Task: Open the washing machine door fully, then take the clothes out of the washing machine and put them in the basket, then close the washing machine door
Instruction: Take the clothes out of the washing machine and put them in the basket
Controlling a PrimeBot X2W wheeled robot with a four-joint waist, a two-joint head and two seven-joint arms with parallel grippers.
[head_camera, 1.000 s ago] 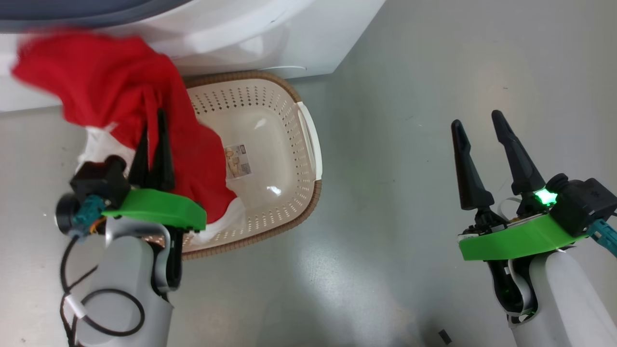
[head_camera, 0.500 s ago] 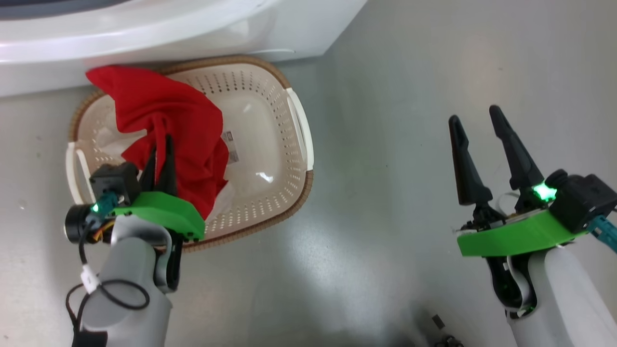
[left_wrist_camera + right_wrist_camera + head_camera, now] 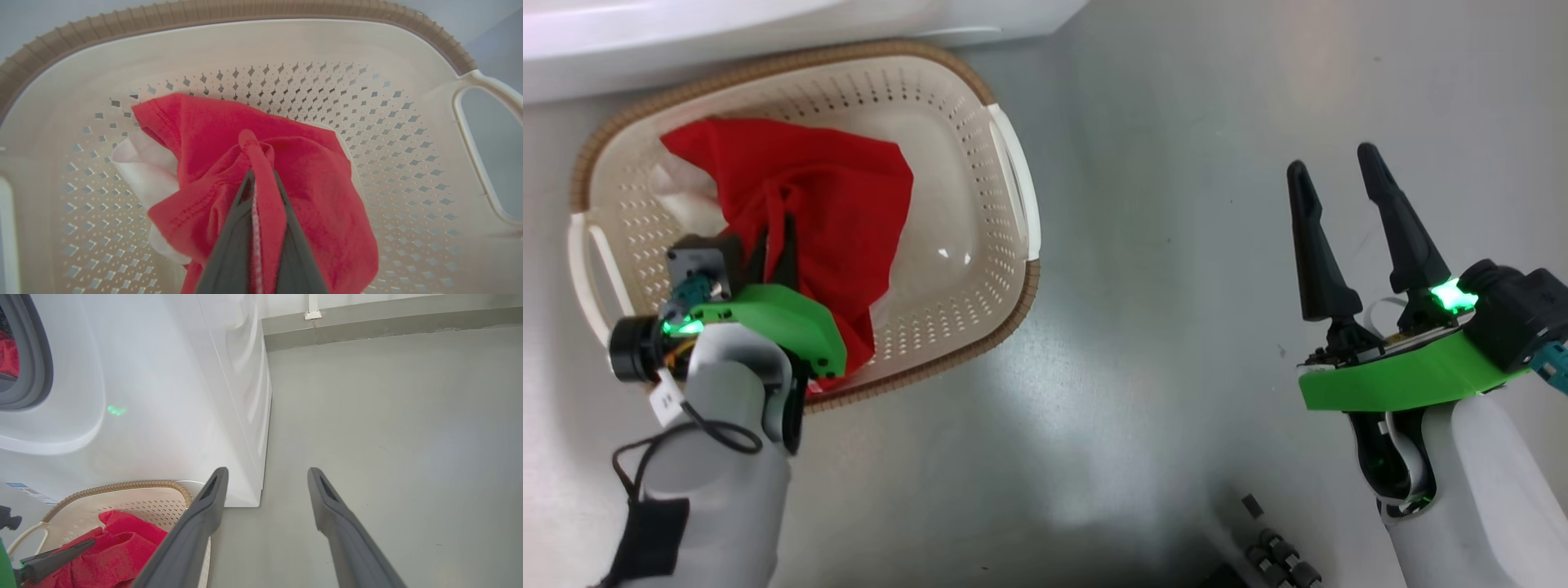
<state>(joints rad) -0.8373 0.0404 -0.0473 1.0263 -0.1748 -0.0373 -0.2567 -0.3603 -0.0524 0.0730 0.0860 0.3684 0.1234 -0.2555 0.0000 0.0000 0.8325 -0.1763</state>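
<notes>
A smooth grey floor (image 3: 1176, 204) is reflecting soft patches of light. In the right wrist view a darker grey skirting band (image 3: 388, 324) is running along the foot of a white wall (image 3: 388, 298), with a narrow white conduit (image 3: 313, 304) coming down onto it. A few small dark pieces (image 3: 1274, 555) are lying at the head view's bottom edge.

The left end effector (image 3: 261, 178) pinches a fold of the clothes (image 3: 318, 175) inside the basket (image 3: 261, 45).
</notes>
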